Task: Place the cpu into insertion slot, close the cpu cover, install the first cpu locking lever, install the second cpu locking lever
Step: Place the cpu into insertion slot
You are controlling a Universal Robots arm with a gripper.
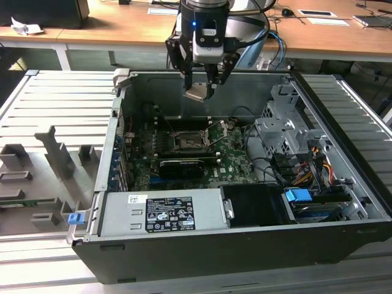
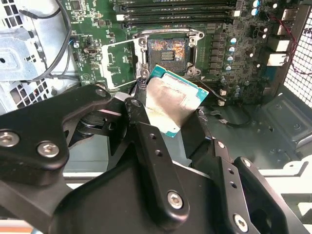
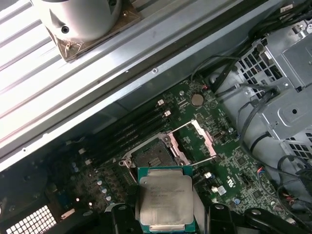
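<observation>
Tool (image 1: 200, 87) pinching the cpu (image 2: 174, 100) hangs above the uncovered insertion slot (image 2: 168, 51), cpu cover (image 3: 204, 139) flipped aside, memory slots (image 2: 175, 9) alongside.

gripper (image 1: 199, 86) | holds cpu (image 1: 196, 94) | above insertion slot (image 1: 185, 141) | well apart

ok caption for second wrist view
Black gripper holds flat square silver cpu above the open dark socket, silver cover frame aside

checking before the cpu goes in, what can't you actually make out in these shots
- Exterior view: the insertion slot is too small to judge its contacts.
- Second wrist view: the gripper covers the held end of the cpu; the cpu hides the insertion slot's near rim.
- First wrist view: the gripper is mostly cut off by the picture's edge, hiding the grip.
- Both wrist views: the cpu's underside faces away.
</observation>
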